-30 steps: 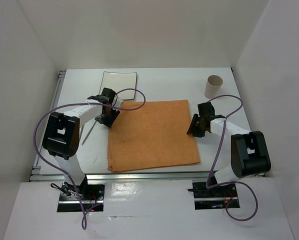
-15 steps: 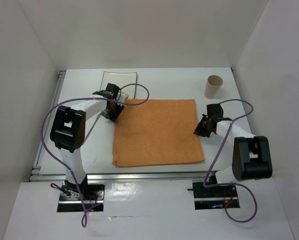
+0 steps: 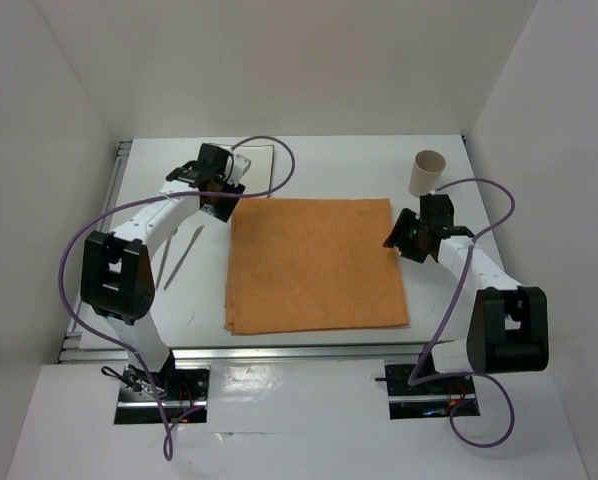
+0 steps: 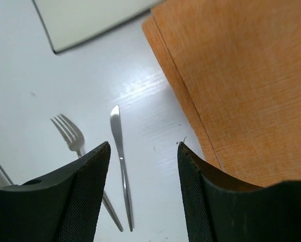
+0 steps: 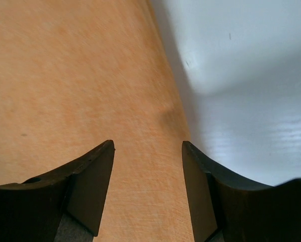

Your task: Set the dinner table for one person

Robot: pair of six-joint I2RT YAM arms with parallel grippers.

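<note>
The dinner table (image 3: pixel 329 165), a white tabletop with metal rails on its left and near edges, fills the floor of a white-walled booth. An orange cloth (image 3: pixel 314 265) lies flat at its middle, reaching close to the near edge.

The left gripper (image 3: pixel 219 205) hangs at the cloth's far left corner, jaws apart and holding nothing. The right gripper (image 3: pixel 399 240) hangs over the cloth's right edge near its far corner, jaws likewise parted and gripping nothing.

A square white plate (image 3: pixel 259 160) sits near the far edge, left of middle, and a paper cup (image 3: pixel 426 172) stands upright toward the far right corner.

Only the left wrist view shows the cloth's layered fold and, clearly, a knife (image 4: pixel 120 151) and fork (image 4: pixel 70 133) side by side, their handles converging. From above they are thin streaks between the cloth and the left edge.
</note>
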